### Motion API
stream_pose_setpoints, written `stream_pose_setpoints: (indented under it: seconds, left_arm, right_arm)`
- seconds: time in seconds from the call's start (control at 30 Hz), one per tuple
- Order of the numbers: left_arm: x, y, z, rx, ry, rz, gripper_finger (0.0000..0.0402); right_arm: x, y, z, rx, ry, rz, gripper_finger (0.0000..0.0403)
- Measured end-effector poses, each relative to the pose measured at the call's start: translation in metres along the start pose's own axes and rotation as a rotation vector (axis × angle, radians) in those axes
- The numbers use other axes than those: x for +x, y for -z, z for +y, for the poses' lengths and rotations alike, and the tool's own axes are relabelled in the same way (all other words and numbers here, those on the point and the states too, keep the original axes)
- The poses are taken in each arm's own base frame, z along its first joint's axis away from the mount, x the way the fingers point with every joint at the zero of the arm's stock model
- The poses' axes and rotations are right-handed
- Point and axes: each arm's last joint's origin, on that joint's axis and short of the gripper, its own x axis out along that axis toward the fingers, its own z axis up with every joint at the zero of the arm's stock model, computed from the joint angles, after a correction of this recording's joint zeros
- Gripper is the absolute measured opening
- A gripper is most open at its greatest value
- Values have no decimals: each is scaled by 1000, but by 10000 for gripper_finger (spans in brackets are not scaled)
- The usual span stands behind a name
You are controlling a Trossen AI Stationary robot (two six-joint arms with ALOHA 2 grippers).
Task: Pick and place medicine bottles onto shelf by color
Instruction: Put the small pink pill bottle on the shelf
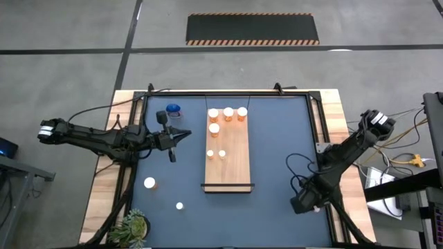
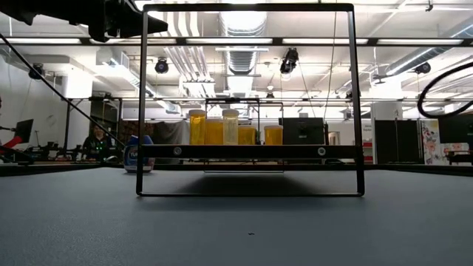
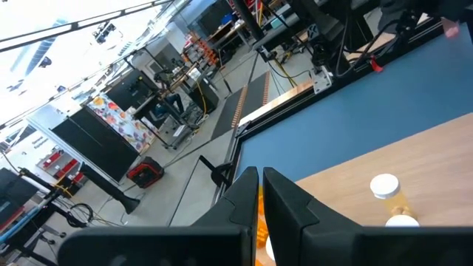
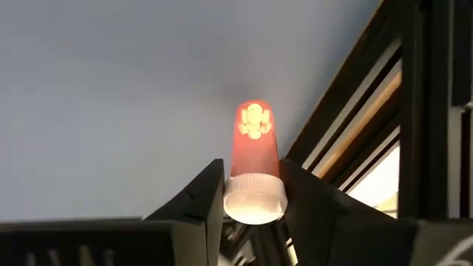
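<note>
**Right gripper holding a stray red bottle; left gripper idle beside shelf**

- The right gripper (image 4: 251,176) is set at about 4 o'clock from the shelf (image 1: 235,169), near the table's (image 1: 277,138) corner. A red medicine bottle (image 4: 253,140) is clamped between its fingers at the white cap. The grip is judged to be for carrying it to the shelf.
- The left gripper (image 1: 181,135) is held at 9 o'clock from the shelf, fingers together. A sliver of orange is seen through the gap; nothing is judged to be held.
- Orange bottles are grouped at the shelf's 12 o'clock end (image 1: 228,112), apparently sorted by colour. The blue bottle (image 1: 173,108) is left on the table at 10 o'clock, and two white-capped bottles (image 1: 149,183) at 7 to 8 o'clock.
- The right-hand grip is shown only by the right wrist view; from above it is hidden by the arm. Only the low view shows the shelf raised on a black frame (image 2: 355,96).
</note>
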Motion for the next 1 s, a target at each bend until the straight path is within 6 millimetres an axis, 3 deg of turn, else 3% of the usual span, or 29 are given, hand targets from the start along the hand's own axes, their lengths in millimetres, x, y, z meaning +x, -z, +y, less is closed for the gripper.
stream_pose_setpoints:
  seconds: [0.23, 0.5, 0.67, 1.0]
  left_arm:
    - [0, 0, 0, 0, 0, 1, 4]
    - [0, 0, 0, 0, 0, 1, 4]
    - [0, 0, 0, 0, 0, 1, 4]
    - [0, 0, 0, 0, 0, 1, 4]
  right_arm:
    - [-31, -7, 4, 17, -116, 21, 108]
    - [-76, -35, 18, -38, -310, -96, 109]
    - [-117, -60, 28, -109, -439, -190, 109]
    - [-212, -99, 27, -226, -581, -449, 109]
